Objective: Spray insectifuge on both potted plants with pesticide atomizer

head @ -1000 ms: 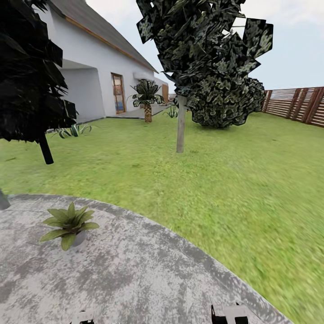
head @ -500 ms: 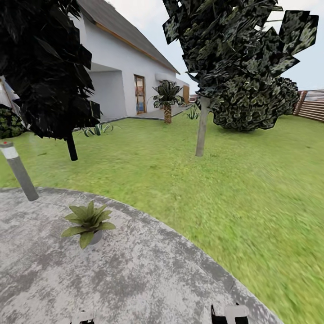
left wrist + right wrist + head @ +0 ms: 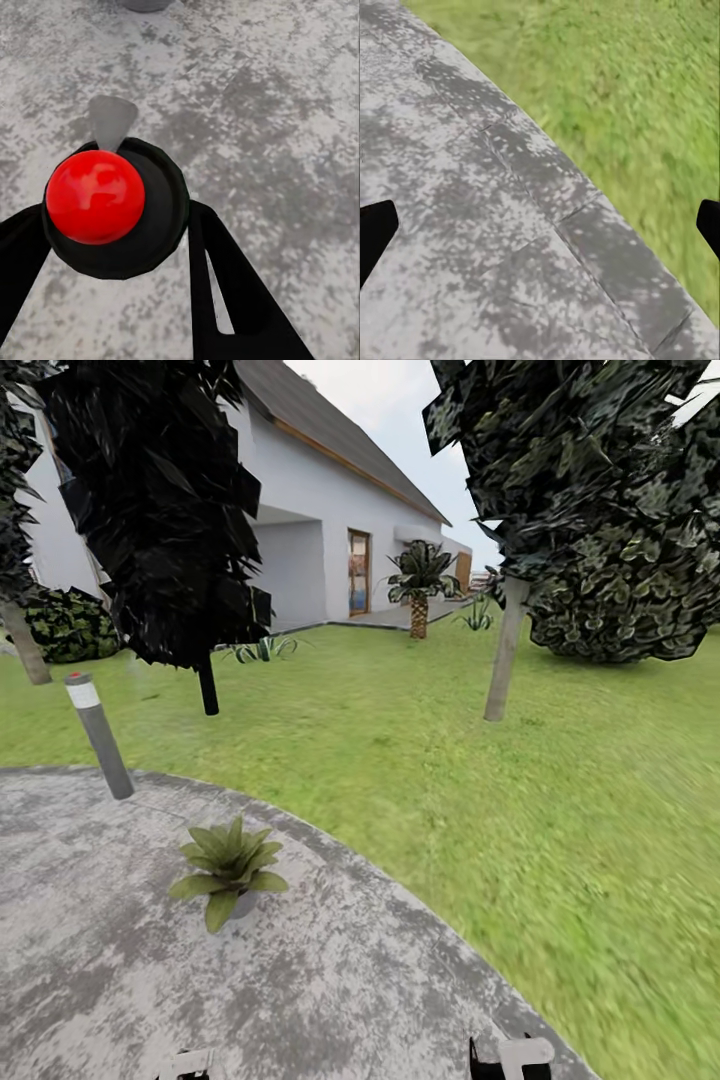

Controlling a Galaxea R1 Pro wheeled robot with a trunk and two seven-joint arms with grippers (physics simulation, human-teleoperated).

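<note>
One potted plant [image 3: 228,865], a rosette of broad green leaves in a small grey pot, stands on the round grey stone patio [image 3: 330,980], ahead and left of me. The other potted plant is out of view. The leaves look plain green, and I can make out no insectifuge specks on them. In the left wrist view my left gripper [image 3: 116,217] is shut on the pesticide atomizer [image 3: 97,196], seen end-on as a red cap on a dark round body, over the patio stone. My right gripper [image 3: 544,225] is open and holds nothing, above the patio's edge beside the grass.
A grey bollard post [image 3: 100,735] stands at the patio's far left rim. On the lawn [image 3: 560,810] beyond are a dark tree [image 3: 208,685], a pale-trunked tree [image 3: 503,650], a spiky agave clump [image 3: 262,650] and a palm [image 3: 418,585] by the white house [image 3: 320,510].
The camera has turned left, so the whole scene has slid right in the picture. The bollard post and more of the house have come into view, and the fence has left it.
</note>
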